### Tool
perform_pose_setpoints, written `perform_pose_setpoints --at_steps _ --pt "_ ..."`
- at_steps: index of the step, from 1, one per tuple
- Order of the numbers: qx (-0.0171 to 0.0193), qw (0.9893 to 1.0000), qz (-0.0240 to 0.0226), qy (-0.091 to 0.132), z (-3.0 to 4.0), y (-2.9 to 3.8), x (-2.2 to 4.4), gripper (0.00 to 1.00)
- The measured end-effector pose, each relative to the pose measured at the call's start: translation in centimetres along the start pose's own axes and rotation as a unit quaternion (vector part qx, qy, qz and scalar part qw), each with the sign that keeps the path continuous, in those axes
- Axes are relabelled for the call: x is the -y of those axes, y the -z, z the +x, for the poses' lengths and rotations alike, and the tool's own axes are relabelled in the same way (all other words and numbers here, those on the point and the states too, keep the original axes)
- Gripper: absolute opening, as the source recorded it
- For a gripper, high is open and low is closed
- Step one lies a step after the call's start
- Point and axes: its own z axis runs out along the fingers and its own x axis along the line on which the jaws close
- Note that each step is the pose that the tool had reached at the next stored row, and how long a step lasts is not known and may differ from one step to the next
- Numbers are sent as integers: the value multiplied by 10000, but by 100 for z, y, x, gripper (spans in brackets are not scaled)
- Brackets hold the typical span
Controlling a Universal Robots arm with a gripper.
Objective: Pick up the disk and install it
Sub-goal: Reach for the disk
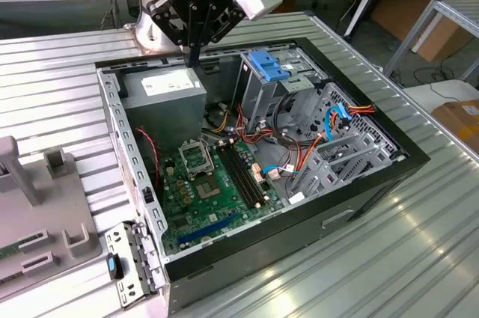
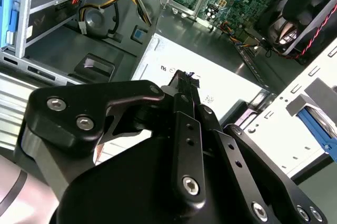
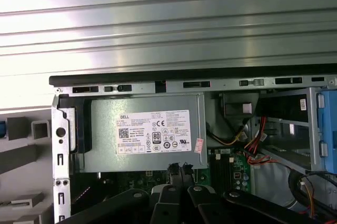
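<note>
The disk is out of view in all three frames. My gripper [image 1: 193, 54] hangs over the far end of the open computer case [image 1: 359, 191], just above the grey power-supply box [image 1: 166, 101] with its white label. Its black fingers are pressed together with nothing between them, as both wrist views show: the gripper [image 2: 184, 79] points at the box's label, and the gripper [image 3: 179, 170] sits at the edge of the power-supply box [image 3: 142, 134]. The metal drive cage [image 1: 262, 97] with a blue latch on top stands to the exterior view's right of my gripper.
Inside the case lie the green motherboard [image 1: 209, 183], loose red, orange and blue cables [image 1: 329, 123] and grey metal brackets [image 1: 344, 161]. A grey fixture [image 1: 37, 206] stands on the ribbed metal table [image 1: 419, 258] at the exterior view's left. Wooden benches run behind.
</note>
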Motion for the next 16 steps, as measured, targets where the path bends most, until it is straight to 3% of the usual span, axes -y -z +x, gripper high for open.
perform_pose_setpoints --at_steps 5,16 --pt "-3 10000 1 0 -1 0 -1 11" --pt "-3 10000 0 0 121 -3 9 11"
